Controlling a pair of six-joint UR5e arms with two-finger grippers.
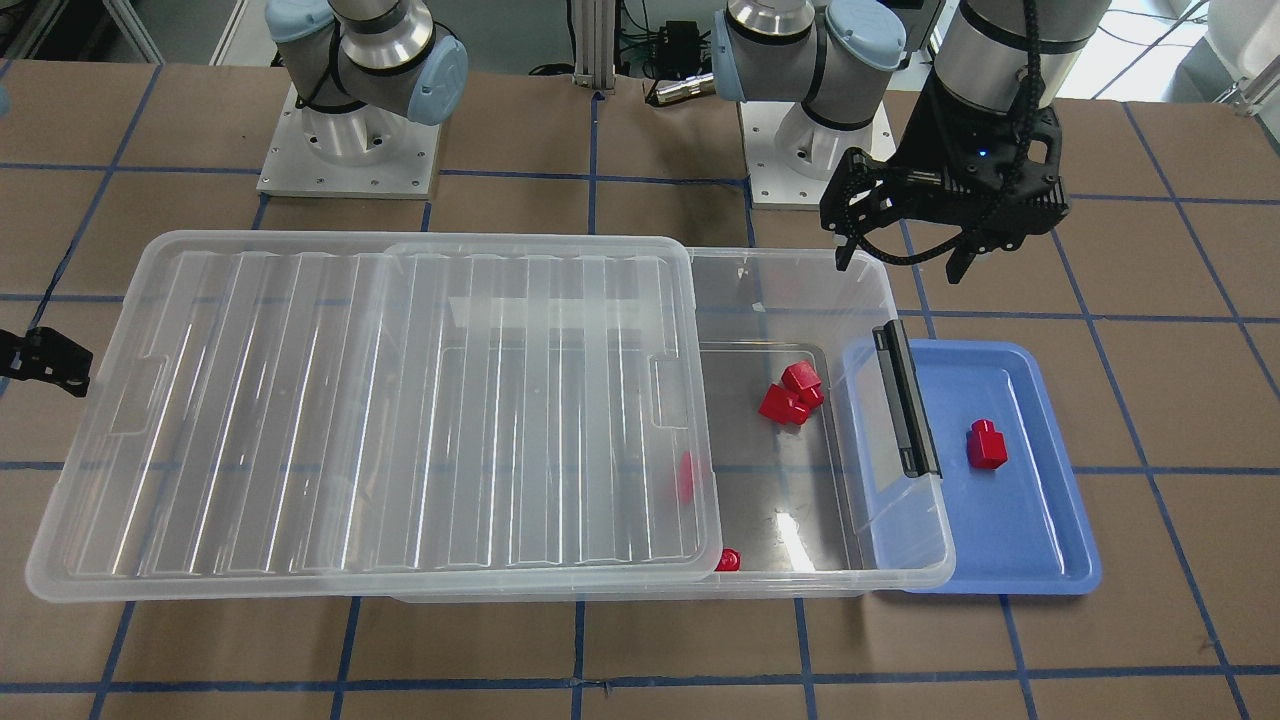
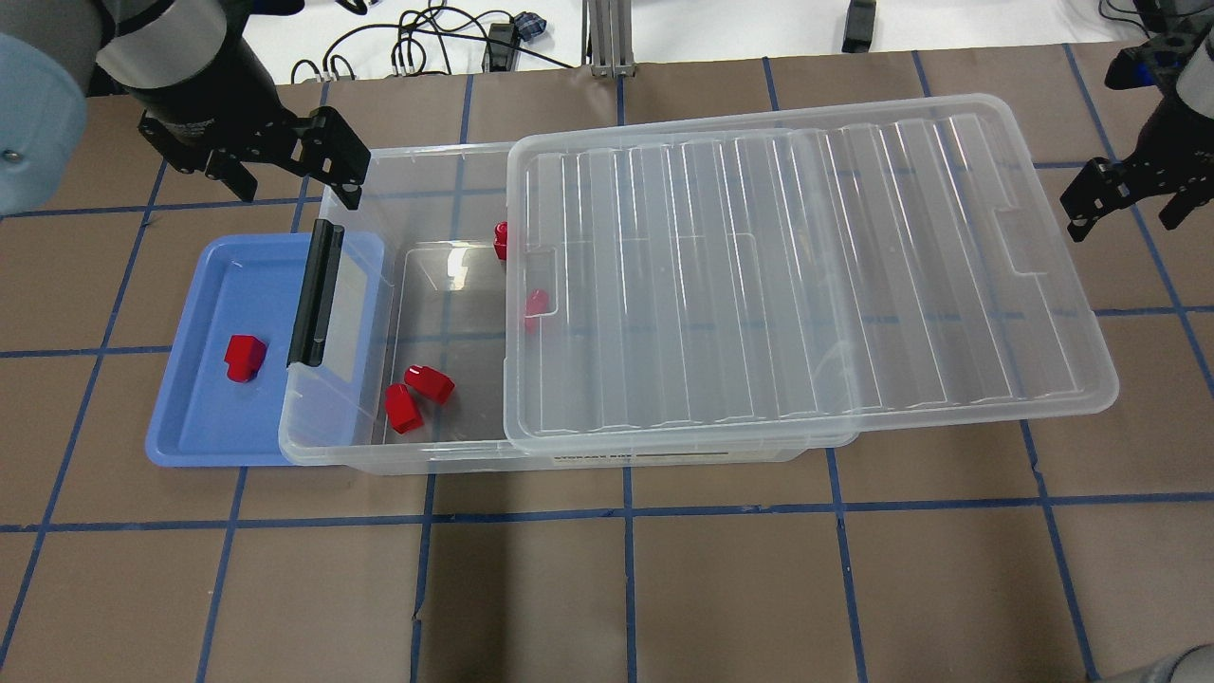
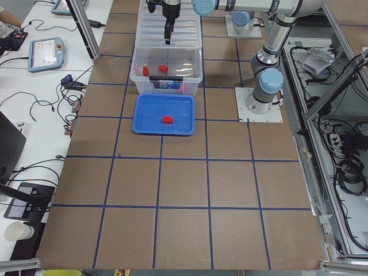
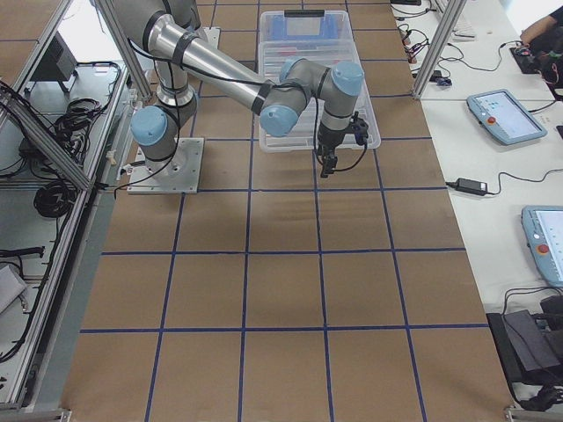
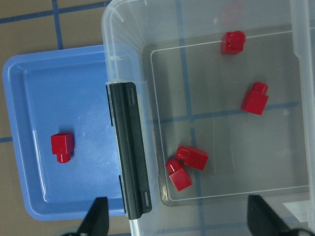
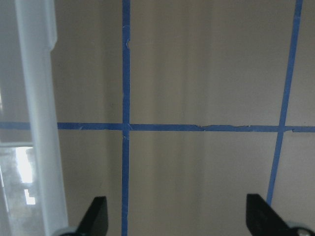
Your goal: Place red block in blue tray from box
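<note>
Red block (image 2: 245, 357) lies in blue tray (image 2: 190, 417), at the left end of the box (image 2: 398, 453). Lid (image 2: 806, 275) sits offset to the right. Left gripper (image 2: 297, 190) hovers by the box's far-left corner, jaws wide, empty. Right gripper (image 2: 1124, 220) is off the lid's right end, jaws apart, empty. Box label (image 2: 635, 457) is unreadable.

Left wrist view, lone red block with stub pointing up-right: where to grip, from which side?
Grip the red block by its squarish body, across the two flat sides flanking the stub. Probably best straight down: it lies flat on the box floor, apart from the other blocks, and the walls bar sideways approach.
</note>
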